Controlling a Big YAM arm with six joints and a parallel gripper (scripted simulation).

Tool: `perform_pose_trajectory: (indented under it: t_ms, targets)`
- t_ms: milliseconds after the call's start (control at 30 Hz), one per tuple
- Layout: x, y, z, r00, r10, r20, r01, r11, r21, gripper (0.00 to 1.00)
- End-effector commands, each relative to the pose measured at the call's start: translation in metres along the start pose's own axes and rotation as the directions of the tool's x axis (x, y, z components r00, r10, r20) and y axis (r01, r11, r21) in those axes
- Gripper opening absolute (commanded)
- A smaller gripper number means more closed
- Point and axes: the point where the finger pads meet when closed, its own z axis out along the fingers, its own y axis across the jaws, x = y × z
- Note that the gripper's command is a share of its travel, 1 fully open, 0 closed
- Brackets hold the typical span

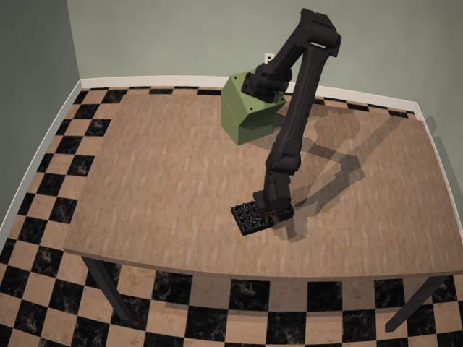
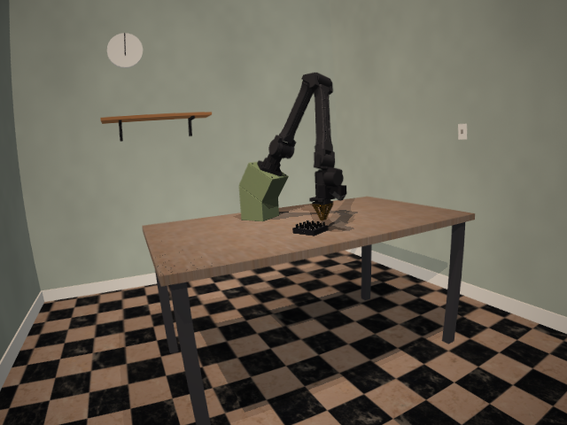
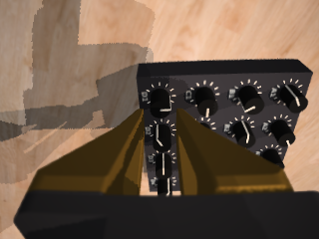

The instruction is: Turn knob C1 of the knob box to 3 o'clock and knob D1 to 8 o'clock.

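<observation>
The black knob box (image 1: 252,220) stands on the table, seen small in the exterior view (image 2: 311,227). In the wrist view its printed names lie to the left of the knobs, so the left column is row D. Knob D1 (image 3: 160,100) is at the top left and knob C1 (image 3: 204,98) is to its right. My gripper (image 3: 159,119) (image 1: 270,215) hangs above the box's right end with its gold fingers a little apart. The fingers flank the row D column just below D1 and hold nothing. The lower knobs of row D show in the gap between the fingers.
The green arm base block (image 1: 248,108) stands at the back of the table. The arm's shadows fall right of the box. A shelf (image 2: 155,117) and a clock (image 2: 124,49) are on the far wall.
</observation>
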Motion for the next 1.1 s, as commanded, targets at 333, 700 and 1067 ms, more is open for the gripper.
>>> perform_pose_trajectory:
  t_ms: [333, 700, 1067]
  targets:
    - [-0.0154, -0.0003, -0.0013, 0.999, -0.008, 0.032, 0.007, 1.0, 0.008, 0.18]
    - [-0.0154, -0.0003, -0.0013, 0.999, -0.008, 0.032, 0.007, 1.0, 0.008, 0.18]
    - [-0.0154, -0.0003, -0.0013, 0.999, -0.008, 0.032, 0.007, 1.0, 0.008, 0.18]
